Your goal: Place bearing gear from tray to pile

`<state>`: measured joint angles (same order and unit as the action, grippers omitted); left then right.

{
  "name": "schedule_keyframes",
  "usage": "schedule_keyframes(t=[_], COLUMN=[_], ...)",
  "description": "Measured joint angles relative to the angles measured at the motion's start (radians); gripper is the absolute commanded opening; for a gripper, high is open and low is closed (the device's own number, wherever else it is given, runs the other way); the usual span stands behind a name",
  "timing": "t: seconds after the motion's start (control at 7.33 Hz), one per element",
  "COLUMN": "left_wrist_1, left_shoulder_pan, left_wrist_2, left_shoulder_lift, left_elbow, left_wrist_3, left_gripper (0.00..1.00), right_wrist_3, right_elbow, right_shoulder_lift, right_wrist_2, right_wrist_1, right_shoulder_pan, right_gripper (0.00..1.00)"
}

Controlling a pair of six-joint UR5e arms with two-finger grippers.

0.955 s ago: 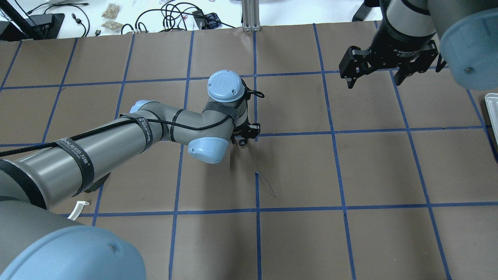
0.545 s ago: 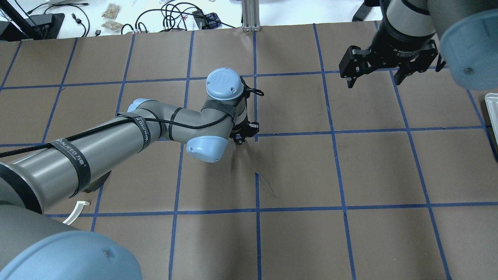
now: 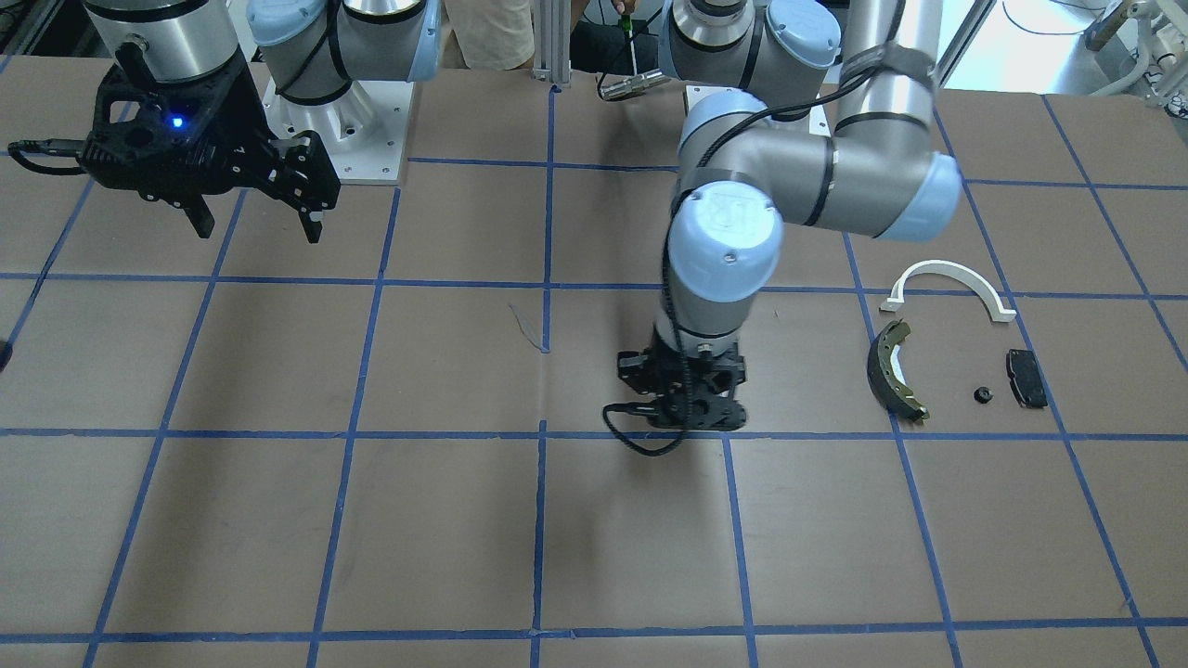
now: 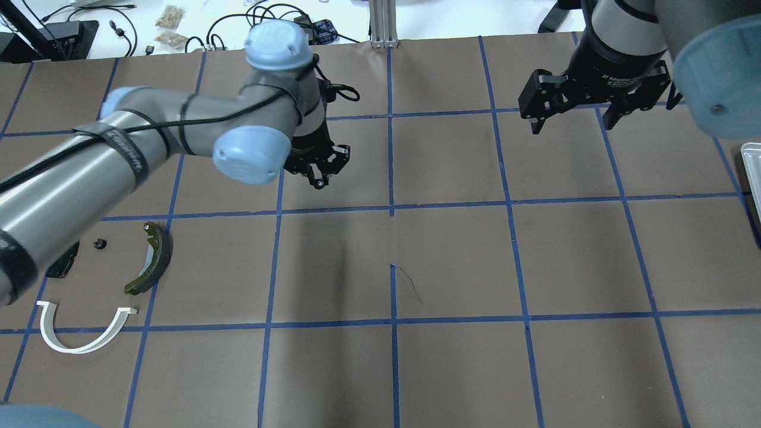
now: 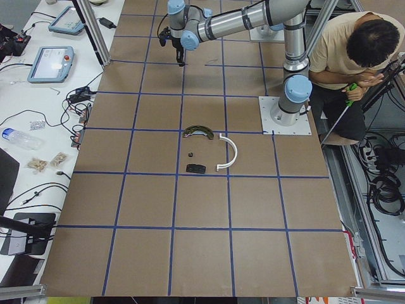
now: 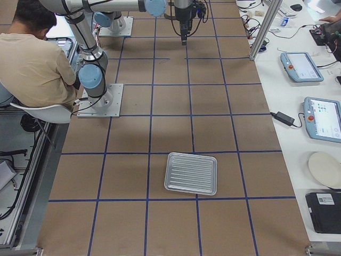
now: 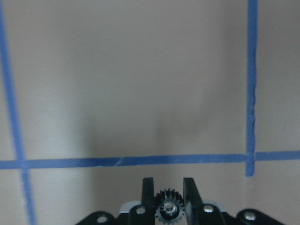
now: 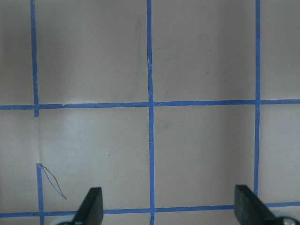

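My left gripper (image 4: pixel 318 178) is shut on a small black toothed bearing gear (image 7: pixel 168 209), held between its fingers above the brown table; it also shows in the front view (image 3: pixel 685 417). The pile lies on the table nearer my left side: a white half-ring arch (image 4: pixel 76 350), an olive-edged brake shoe (image 4: pixel 160 261), a black pad (image 3: pixel 1026 378) and a small black part (image 4: pixel 99 243). In the overhead view the left arm partly hides the pad. My right gripper (image 4: pixel 574 122) is open and empty, high over the far right of the table.
A ribbed metal tray (image 6: pixel 191 173) sits at the table's right end; nothing shows in it. Its edge shows in the overhead view (image 4: pixel 750 172). A seated person (image 5: pixel 354 57) is beside the arm bases. Cables and devices lie beyond the far edge.
My left arm has swung left and away from me with the gear in its gripper, uncovering the pile. The right arm has not moved.
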<state>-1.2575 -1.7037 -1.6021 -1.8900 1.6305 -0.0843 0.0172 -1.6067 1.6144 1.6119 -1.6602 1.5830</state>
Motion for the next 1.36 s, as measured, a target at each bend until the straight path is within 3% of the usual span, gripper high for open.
schedule_keyframes(t=[0.41, 0.68, 0.95, 1.23, 1.36], left_wrist_1=[-0.162, -0.124, 0.124, 0.385, 0.43], left_shoulder_pan=[0.265, 0.463, 0.661, 0.769, 0.802], left_wrist_2=[-0.022, -0.046, -0.048, 0.027, 0.06], left_shoulder_lift=[0.099, 0.105, 0.068, 0.008, -0.014], left_elbow=[-0.019, 0.026, 0.16, 0.318, 0.355], left_wrist_3=[0.301, 0.512, 0.741, 0.887, 0.907], left_gripper=[0.0, 0.0, 0.0, 0.0, 0.38], right_wrist_3=[-0.004, -0.007, -0.005, -0.003, -0.005], right_elbow=[-0.002, -0.001, 0.004, 0.0, -0.002], right_shoulder_lift=[-0.003, -0.005, -0.005, -0.005, -0.005], right_wrist_2=[0.001, 0.006, 0.007, 0.01, 0.013], right_wrist_1=[0.002, 0.0, -0.001, 0.0, 0.002], right_shoulder_pan=[0.002, 0.001, 0.0, 0.0, 0.0], right_gripper=[1.0, 1.0, 1.0, 1.0, 1.0])
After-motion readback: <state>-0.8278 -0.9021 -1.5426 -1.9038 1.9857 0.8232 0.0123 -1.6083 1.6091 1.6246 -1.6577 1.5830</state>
